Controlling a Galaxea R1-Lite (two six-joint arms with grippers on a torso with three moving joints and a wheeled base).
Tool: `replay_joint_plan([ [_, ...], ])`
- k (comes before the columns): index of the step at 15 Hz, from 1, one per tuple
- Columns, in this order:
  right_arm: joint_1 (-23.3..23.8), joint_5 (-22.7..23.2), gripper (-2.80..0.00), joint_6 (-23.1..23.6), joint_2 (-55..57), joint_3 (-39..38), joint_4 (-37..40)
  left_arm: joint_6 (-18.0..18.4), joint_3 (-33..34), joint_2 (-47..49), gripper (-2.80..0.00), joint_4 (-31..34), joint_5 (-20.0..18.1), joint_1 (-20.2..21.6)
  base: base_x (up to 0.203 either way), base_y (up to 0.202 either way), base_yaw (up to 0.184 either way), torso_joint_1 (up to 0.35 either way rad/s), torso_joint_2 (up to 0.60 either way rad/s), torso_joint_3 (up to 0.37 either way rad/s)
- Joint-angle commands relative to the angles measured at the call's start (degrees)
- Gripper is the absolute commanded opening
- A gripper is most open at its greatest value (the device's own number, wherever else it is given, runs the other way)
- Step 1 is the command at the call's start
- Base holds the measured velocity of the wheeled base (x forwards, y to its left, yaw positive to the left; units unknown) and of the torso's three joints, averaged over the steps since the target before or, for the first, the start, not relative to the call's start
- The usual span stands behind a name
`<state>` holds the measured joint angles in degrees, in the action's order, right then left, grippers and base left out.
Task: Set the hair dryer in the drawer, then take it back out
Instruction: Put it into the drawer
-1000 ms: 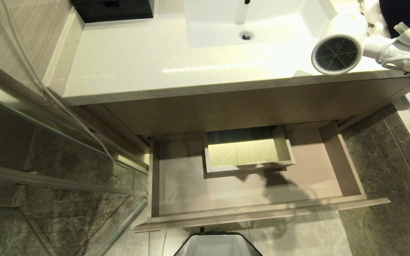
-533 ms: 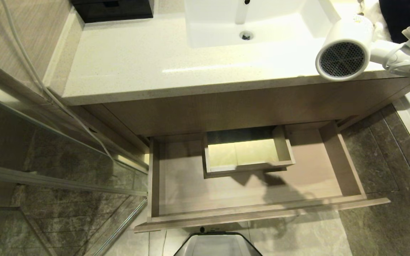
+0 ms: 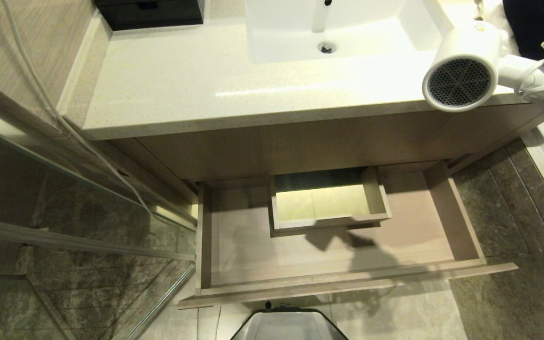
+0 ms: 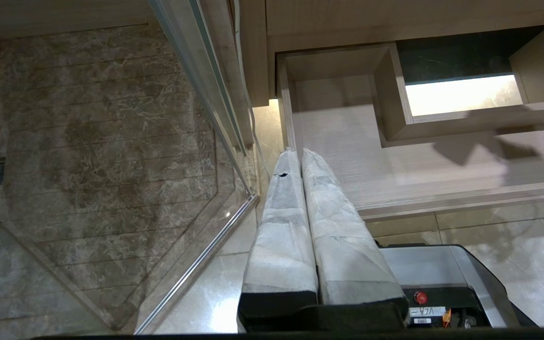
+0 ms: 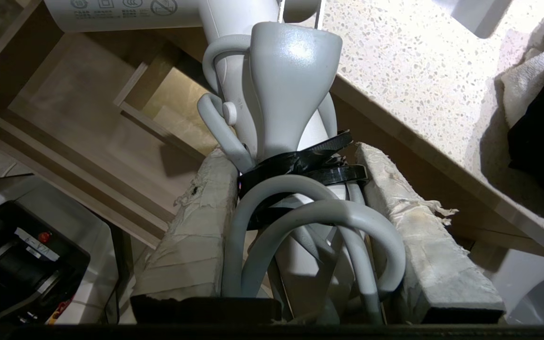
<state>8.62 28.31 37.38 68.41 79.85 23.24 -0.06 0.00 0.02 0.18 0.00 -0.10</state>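
Right gripper (image 5: pixel 295 203) clamped on the hair dryer (image 3: pixel 465 66): its two taped fingers (image 5: pixel 191 226) sit either side of the folded handle and the bundled white cord (image 5: pixel 319 222), which is bound with a black strap (image 5: pixel 305 165). Jaws roughly half spread, filled by handle and cord. Seen from the head, the gripper itself is mostly past the frame edge; only its tip shows beside the cord.

Hair dryer is held in the air over the front right corner of the vanity countertop (image 3: pixel 182 80), barrel end with the round dark mesh grille facing outward and hanging just past the counter's front edge. It touches nothing but the gripper.

Drawer (image 3: pixel 328 255) stands pulled out below the countertop, wide and shallow, light wood grain. At its back centre, a boxed rectangular cut-out (image 3: pixel 328 203). Nothing lies on the drawer floor; a shadow falls across it near the cut-out.

White sink basin (image 3: pixel 328 33) is set in the countertop, left of the dryer. White towel (image 5: pixel 531 75) lies on the countertop behind the dryer.

Left gripper (image 4: pixel 300 156) hangs low beside the drawer's left front corner, fingers pressed together, holding nothing.
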Motion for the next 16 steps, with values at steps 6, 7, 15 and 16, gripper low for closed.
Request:
replay_joint_plan([
  [6, 0.0, 0.3, -2.80, 0.5, -2.0, -3.2, 0.0, 0.0, 0.0, 0.0, -2.80, 0.0, 0.0, 0.0, 0.000, 0.000, 0.000, -0.120, -0.02, -0.142],
  [7, 0.0, 0.3, -2.80, 0.4, -2.1, -3.2, 0.0, 0.0, 0.1, 0.0, -2.80, 0.0, 0.0, 0.0, 0.000, 0.000, 0.000, -0.239, -0.05, -0.266],
  [15, 0.0, 0.3, -2.80, 0.4, -2.4, -3.2, -0.4, 0.0, 0.1, 0.0, -2.80, 0.0, 0.0, 0.0, 0.000, 0.000, 0.000, -0.196, -0.12, -0.310],
  [16, 0.0, 0.3, -2.80, 0.4, -2.4, -3.2, -0.4, 0.0, 0.1, 0.0, -2.80, 0.0, 0.0, 0.0, 0.000, 0.000, 0.000, -0.154, -0.17, -0.340],
])
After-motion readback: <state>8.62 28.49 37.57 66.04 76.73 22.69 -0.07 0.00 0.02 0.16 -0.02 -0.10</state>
